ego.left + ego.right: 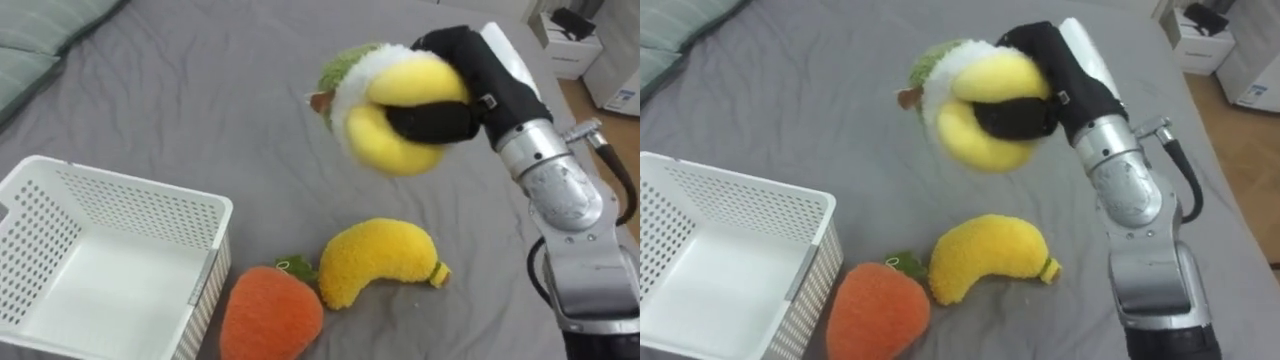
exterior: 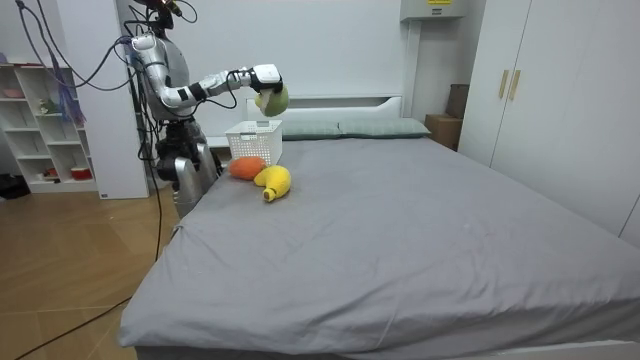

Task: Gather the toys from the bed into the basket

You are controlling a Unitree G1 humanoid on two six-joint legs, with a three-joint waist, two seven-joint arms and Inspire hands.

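**Right hand clamped on plush toy, basket not yet reached**

Grips a yellow, white and green plush toy, dark fingers curled deep into its soft body. Holds it aloft over the grey bed, well clear of the cover and off to the right of the white basket. From the room view, stands at the bed's side near the headboard, arm stretched out over the mattress.

Leaves two more toys lying on the bed: an orange plush fruit close against the basket's wall, touching or not impossible to tell, and a yellow banana-shaped plush just beside that one. Shows nothing inside the basket so far.

Probably calls next for a carry leftwards and a release above the opening. Could go wrong in several ways:

- Might lose the toy midway, through a grip biting into only part of a squashy, rounded body.
- Might let go too soon and land it on the rim, with a roll back onto the cover or over the bed's edge to follow.
- Might clip the light basket's wall with wrist or toy and shove or tip it on the yielding mattress.
- Might brush the two lying toys on a low swing and knock the orange one out of easy reach.

Best carried high until squarely above the opening.
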